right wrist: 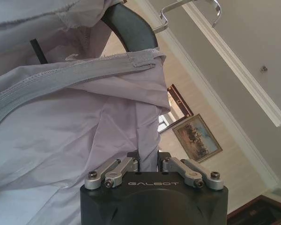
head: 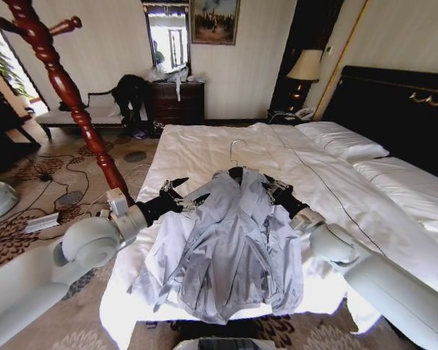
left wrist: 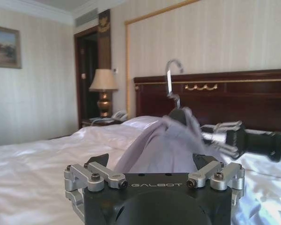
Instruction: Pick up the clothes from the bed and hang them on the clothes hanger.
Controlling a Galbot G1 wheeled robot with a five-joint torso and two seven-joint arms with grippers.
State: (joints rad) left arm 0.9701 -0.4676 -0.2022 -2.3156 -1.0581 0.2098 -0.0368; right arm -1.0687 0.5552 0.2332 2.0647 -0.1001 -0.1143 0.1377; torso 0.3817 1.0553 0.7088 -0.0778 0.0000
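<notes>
The clothes, a light grey jacket (head: 233, 248), hang on a black hanger (right wrist: 131, 30) with a metal hook (head: 236, 152), held up over the foot of the white bed (head: 204, 146). My right gripper (head: 276, 188) is shut on the jacket's shoulder fabric (right wrist: 75, 126). At the other shoulder my left gripper (head: 179, 197) stands open, its fingers wide on either side of the grey cloth (left wrist: 164, 150). The left wrist view also catches the right gripper (left wrist: 222, 138) beyond the hook (left wrist: 171, 77). The clothes hanger, a tall dark-red wooden stand (head: 66, 87), rises at the left beside the bed.
A dark headboard (head: 394, 109) and pillows (head: 343, 142) lie to the right. At the far wall are a dresser (head: 177, 102), a bench with a black garment (head: 130, 91) and a lamp (head: 304, 67). Cables (head: 58, 197) run over the carpet left of the bed.
</notes>
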